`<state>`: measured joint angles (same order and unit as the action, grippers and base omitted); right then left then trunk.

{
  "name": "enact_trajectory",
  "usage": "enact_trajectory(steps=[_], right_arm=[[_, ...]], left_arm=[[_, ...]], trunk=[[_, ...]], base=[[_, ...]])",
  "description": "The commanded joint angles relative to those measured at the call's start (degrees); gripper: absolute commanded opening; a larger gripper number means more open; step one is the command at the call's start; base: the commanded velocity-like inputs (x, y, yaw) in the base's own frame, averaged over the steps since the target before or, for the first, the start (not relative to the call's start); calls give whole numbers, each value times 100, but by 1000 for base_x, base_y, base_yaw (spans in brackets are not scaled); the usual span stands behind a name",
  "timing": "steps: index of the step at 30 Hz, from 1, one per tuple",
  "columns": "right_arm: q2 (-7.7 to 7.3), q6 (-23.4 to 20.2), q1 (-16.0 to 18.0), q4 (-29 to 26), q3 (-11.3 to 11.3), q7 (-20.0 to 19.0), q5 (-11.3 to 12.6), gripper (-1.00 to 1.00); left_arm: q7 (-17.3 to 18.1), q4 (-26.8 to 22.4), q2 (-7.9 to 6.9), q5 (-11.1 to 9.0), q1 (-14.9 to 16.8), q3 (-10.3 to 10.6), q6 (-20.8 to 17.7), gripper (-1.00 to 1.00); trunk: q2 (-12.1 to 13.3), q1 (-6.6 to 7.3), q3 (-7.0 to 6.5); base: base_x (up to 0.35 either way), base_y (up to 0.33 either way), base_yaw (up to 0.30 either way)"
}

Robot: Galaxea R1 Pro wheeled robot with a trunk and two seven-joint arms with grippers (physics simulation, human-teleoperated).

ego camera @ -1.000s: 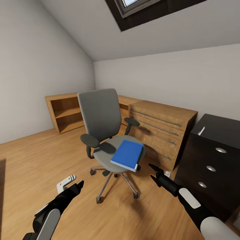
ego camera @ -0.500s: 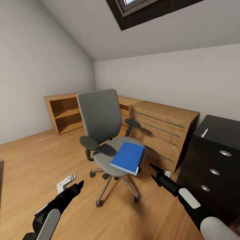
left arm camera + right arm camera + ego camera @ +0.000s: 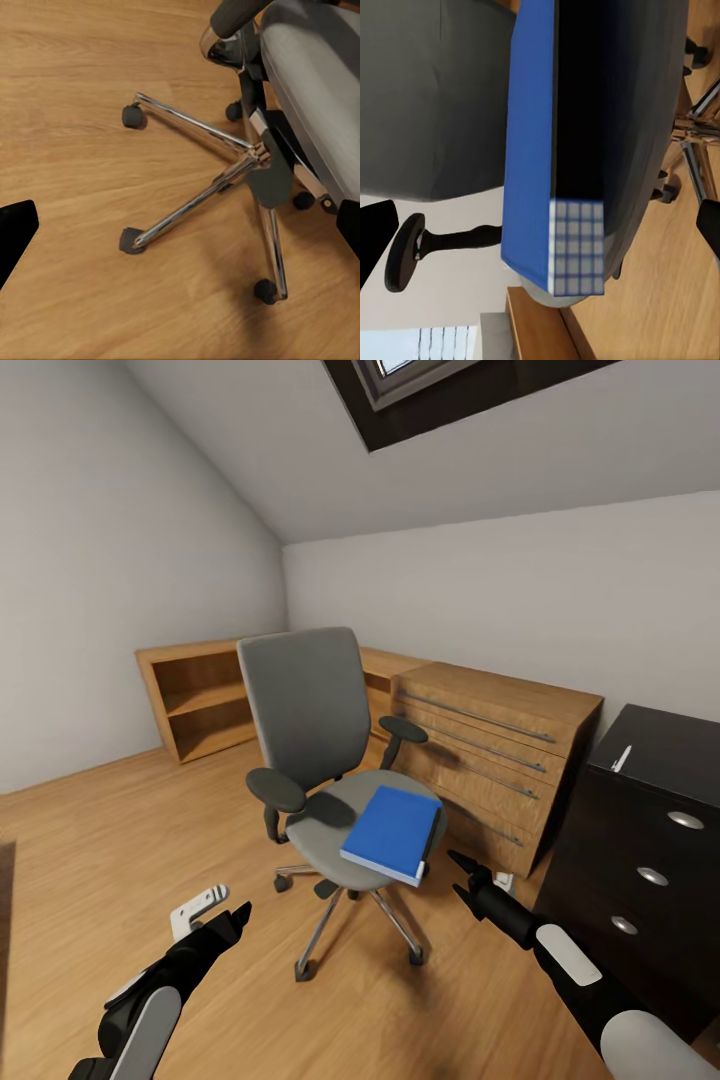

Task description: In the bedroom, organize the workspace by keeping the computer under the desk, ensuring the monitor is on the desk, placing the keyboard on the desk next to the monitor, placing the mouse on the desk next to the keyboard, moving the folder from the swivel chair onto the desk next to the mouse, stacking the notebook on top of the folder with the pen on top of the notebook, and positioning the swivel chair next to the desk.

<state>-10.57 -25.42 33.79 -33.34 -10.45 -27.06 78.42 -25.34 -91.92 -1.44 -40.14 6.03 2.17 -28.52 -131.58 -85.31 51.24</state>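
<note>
While I hover both jaws, released and empty, I count one folder (image 3: pixel 392 834) on one swivel chair (image 3: pixel 318 750), one pen (image 3: pixel 621 759) on the desk (image 3: pixel 640 830).

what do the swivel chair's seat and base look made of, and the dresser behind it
The swivel chair seat looks like matte grey fabric upholstery: dull, no glare. Its star base looks like polished chrome metal, with bright mirror-like streaks, and black, probably plastic, castors. The dresser looks like light wood or wood veneer, going by the visible grain, with silvery bar handles.
</note>
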Motion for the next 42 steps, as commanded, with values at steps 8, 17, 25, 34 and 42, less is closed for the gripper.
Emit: enact_trajectory(steps=[8,17,25,34,42], right_arm=[[-7,-7,5,7,-21,-10,42,100],[-7,231,5,409,-27,-1,38,100],[63,264,5,437,-25,28,-27,100],[147,265,5,442,-19,57,-254,100],[154,291,5,442,-18,60,-282,100]], left_arm=[[-57,47,-6,-80,4,5,-13,100],[-57,51,-6,-77,4,3,-13,100],[-55,51,-6,-74,4,3,-10,100],[-56,51,-5,-80,4,4,-11,100],[-55,51,-6,-79,4,4,-11,100]], trunk=[[-3,1,6],[-3,1,6],[-3,1,6],[-3,1,6],[-3,1,6]], base=[[0,8,0],[0,0,0],[5,8,0],[93,98,0],[9,10,0]])
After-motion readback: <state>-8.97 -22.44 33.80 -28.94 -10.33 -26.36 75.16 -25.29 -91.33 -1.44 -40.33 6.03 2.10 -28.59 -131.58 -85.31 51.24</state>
